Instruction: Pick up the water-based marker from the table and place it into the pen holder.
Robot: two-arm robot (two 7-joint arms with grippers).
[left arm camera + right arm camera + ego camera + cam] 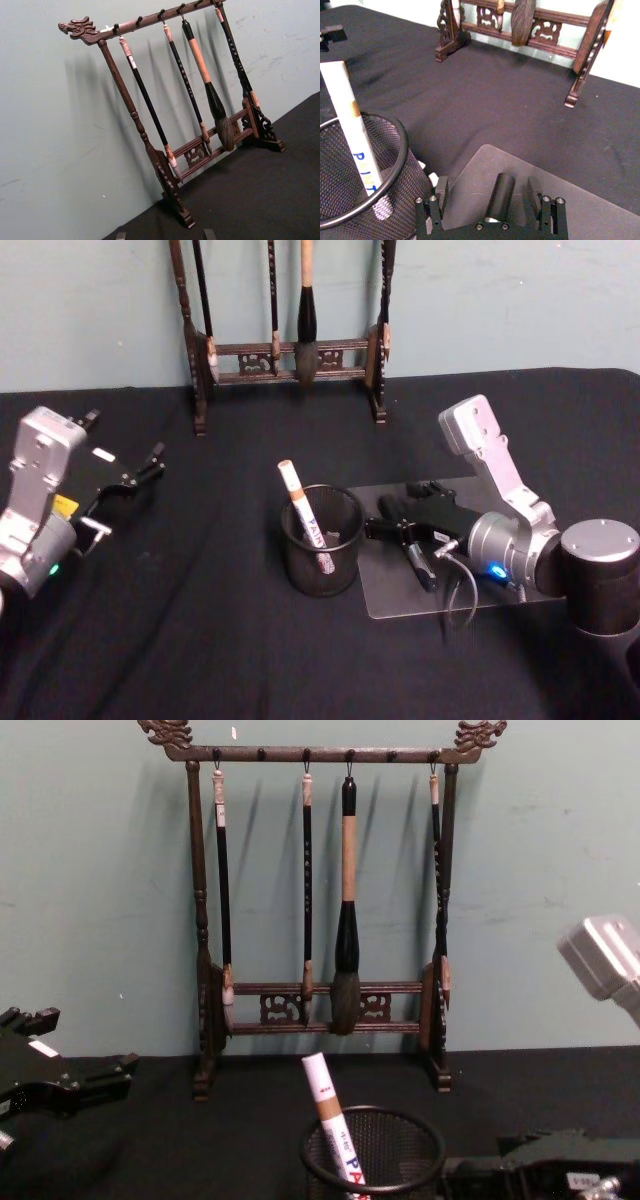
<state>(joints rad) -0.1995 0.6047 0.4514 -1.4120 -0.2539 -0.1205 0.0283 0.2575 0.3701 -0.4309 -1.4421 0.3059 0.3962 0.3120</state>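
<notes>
One white marker (303, 512) with an orange band and blue lettering stands tilted inside the black mesh pen holder (322, 558), its upper end rising above the rim. The right claw (380, 517) rests low over a grey mat (400, 595), just beside the holder, with its fingers spread apart; the right wrist view shows a dark cylinder (500, 192) between them. The left claw (152, 462) hangs well apart on the left, also open, above the black worktop (200, 640). A wooden brush rack (290, 350) stands behind.
</notes>
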